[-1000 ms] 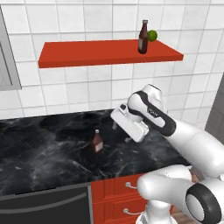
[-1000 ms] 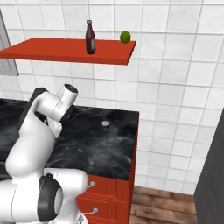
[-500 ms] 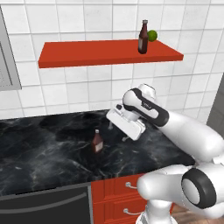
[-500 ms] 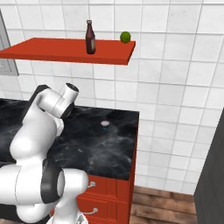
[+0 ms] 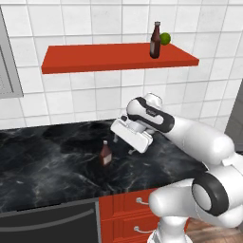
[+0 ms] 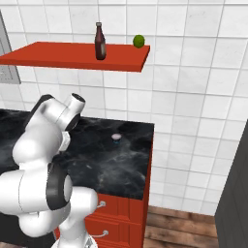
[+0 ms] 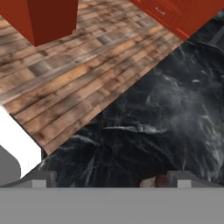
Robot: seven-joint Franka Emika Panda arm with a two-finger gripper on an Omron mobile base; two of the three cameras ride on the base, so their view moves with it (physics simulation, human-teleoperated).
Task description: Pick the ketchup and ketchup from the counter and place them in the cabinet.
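black counter (image 5: 52, 166) holds one ketchup (image 5: 105, 154) — open claw (image 5: 122, 145) just beside it.

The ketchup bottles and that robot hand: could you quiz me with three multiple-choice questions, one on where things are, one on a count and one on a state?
1. Where is the green ball?
A. on the counter
B. on the red shelf beside a bottle
C. on the floor

2. How many ketchup bottles stand on the counter?
A. one
B. two
C. none

3. What state is the gripper in?
A. shut on a bottle
B. shut on the ball
C. open, holding nothing

Answers:
1 B: the ball sits on the shelf next to the shelf bottle.
2 A: a single counter bottle stands there.
3 C: the fingers are spread, above and to the right of the counter bottle.
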